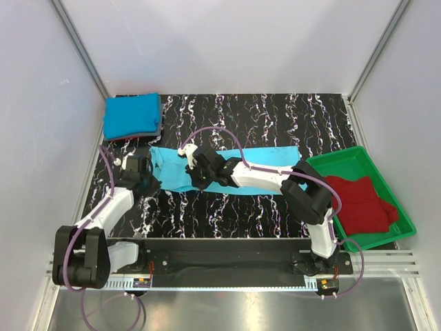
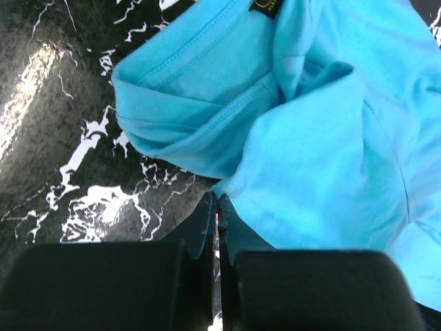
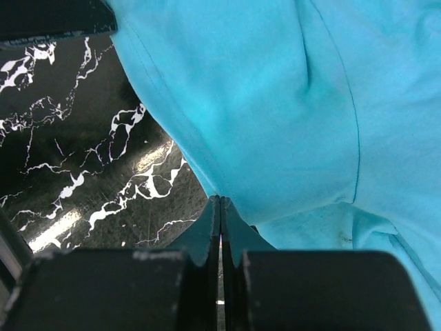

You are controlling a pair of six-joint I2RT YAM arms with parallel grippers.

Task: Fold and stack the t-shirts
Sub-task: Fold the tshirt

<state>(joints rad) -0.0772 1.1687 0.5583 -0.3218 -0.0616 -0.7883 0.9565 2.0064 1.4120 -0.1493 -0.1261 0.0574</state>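
Two claws are both pressed together, each nipping the near edge of the light turquoise t-shirt [image 1: 275, 155]. The left claw [image 2: 216, 200] bites where the cloth bunches, with the collar [image 2: 172, 58] lying just ahead of its tips. The right claw [image 3: 220, 200] bites a smoother stretch a little to the left claw's right. From both claws the shirt spreads away across the black marbled table [image 1: 275, 110], its longer part running off to the right claw's right. Beyond the left claw, toward the far corner, a folded deeper blue t-shirt [image 1: 131, 114] tops a small stack. Well to the right of the right claw, dark red t-shirts [image 1: 362, 203] lie in the green tray [image 1: 358, 153].
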